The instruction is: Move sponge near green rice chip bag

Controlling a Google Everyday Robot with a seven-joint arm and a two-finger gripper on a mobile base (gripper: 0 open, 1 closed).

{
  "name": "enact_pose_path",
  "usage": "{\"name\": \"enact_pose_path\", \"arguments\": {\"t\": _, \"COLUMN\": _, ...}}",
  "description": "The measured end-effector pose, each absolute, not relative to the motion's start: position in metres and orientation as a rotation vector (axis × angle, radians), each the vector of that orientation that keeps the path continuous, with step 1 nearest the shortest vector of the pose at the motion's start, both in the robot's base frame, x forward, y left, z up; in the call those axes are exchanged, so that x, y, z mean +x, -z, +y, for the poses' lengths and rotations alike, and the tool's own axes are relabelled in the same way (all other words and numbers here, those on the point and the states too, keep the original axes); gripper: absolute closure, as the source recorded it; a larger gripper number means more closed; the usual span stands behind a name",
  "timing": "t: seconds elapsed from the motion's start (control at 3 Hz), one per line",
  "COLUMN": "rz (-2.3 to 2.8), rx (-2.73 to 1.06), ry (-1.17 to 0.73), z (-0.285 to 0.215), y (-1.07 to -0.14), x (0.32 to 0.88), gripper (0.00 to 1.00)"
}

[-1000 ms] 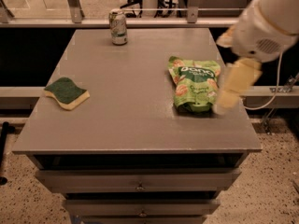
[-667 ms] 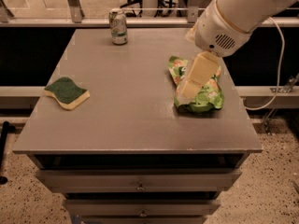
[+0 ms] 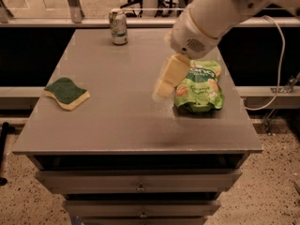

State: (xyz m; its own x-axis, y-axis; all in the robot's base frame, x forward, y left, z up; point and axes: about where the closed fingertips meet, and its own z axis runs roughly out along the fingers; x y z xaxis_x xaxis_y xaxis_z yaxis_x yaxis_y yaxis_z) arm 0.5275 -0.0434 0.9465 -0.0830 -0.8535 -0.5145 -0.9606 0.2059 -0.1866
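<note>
The sponge (image 3: 67,93), dark green on top with a pale yellow base, lies flat near the left edge of the grey table (image 3: 122,121). The green rice chip bag (image 3: 200,87) lies on the right half of the table. My gripper (image 3: 165,82) hangs over the table's middle right, just left of the bag and overlapping its left edge in view. It is well to the right of the sponge and holds nothing that I can see.
A small green-and-white drink can (image 3: 118,26) stands upright at the table's far edge. Drawers (image 3: 139,187) sit under the tabletop. A white cable (image 3: 281,55) hangs off to the right. A railing runs behind the table.
My arm has swung left across the table, from right of the chip bag to its left side. The sponge, bag and can have not moved.
</note>
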Motion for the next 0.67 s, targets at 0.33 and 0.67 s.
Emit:
{"name": "enact_pose_path", "arguments": {"t": 0.33, "rz": 1.901, "rx": -1.671, "ry": -0.351, "z": 0.012, "y": -0.931, "x": 0.549, "gripper": 0.00}}
{"name": "enact_pose_path", "arguments": {"t": 0.67, "rz": 1.879, "rx": -1.652, "ry": -0.448, "z": 0.066, "y": -0.908, "x": 0.561, "gripper": 0.00}}
